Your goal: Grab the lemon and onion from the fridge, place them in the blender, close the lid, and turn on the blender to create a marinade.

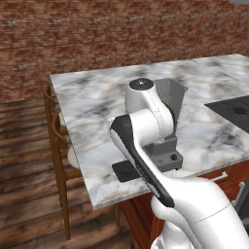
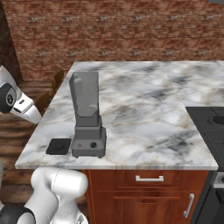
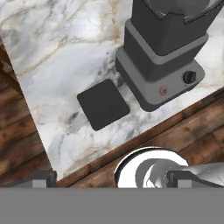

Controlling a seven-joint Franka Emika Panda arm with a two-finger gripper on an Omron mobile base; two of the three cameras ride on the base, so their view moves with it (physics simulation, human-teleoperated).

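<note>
Left base view: the blender (image 1: 168, 114) stands on the marble counter (image 1: 97, 107), partly behind the arm. Right base view: its jar has something in it, with the lid (image 2: 59, 146) flat just beside the base. Hand view: the gripper (image 3: 109, 179) hovers above the counter edge, fingertips wide apart, holding nothing.

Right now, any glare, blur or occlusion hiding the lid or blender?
No glare, flat even light in all views. Left base view: arm covers much of the blender; lid partly hidden. Right base view: both clear, lid casts almost no shadow. Hand view: lid sharp, jar top cropped.
</note>
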